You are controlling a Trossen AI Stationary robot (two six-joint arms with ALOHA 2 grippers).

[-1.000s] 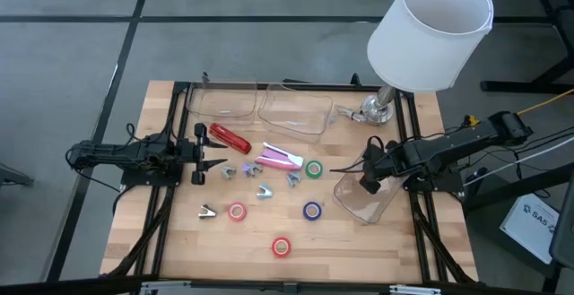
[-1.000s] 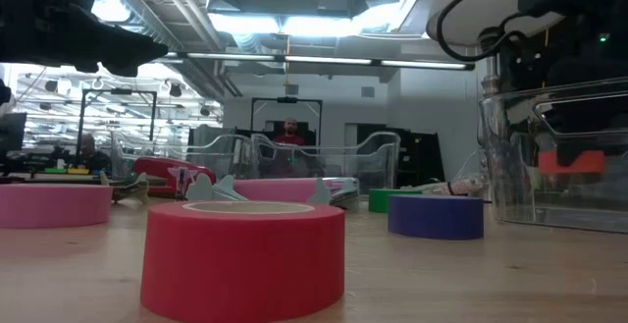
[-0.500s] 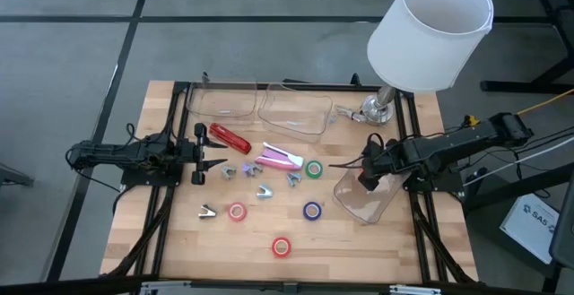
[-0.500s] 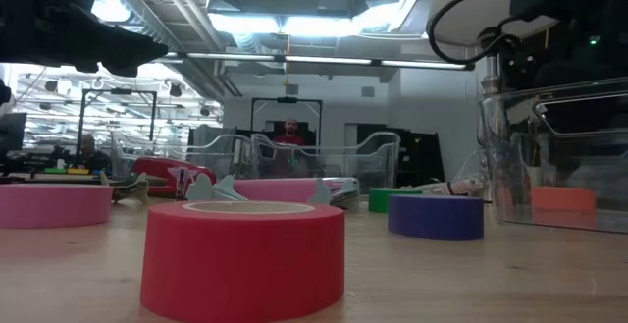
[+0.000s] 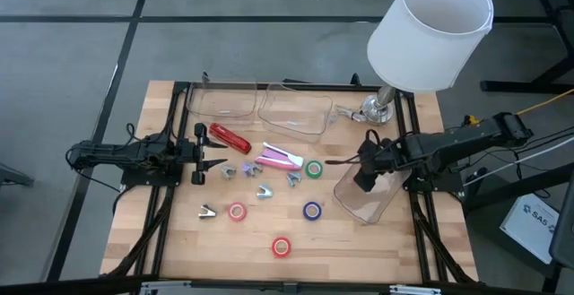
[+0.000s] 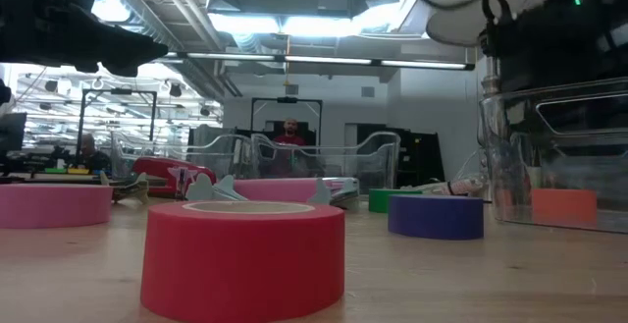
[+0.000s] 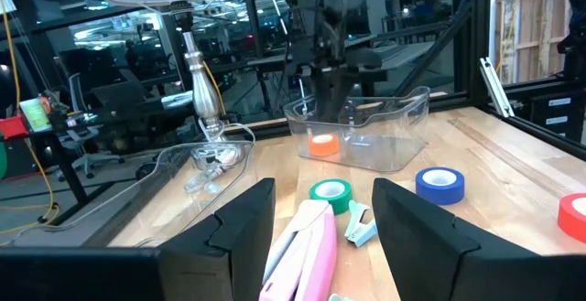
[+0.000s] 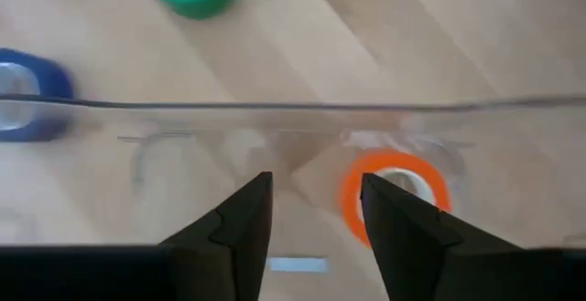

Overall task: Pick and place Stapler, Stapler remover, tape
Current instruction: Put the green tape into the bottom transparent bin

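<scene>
while right fingers (image 8: 311, 223) gape, orange tape (image 8: 396, 200) seemingly in clear bin (image 5: 363, 201)

Tabletop (image 5: 170, 232): light wooden planks.
On it: tape rolls (image 5: 282, 247), red stapler (image 5: 230, 138), pink stapler (image 5: 280, 158), clear bins (image 5: 292, 112), lamp (image 5: 378, 108).

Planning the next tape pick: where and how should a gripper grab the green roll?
The green tape roll lies flat, hole up, so come straight down from above and pinch across its ring wall, one finger in the hole, one outside. A silvery claw-shaped piece and the pink stapler sit close on its left, so the right side looks freer.
</scene>
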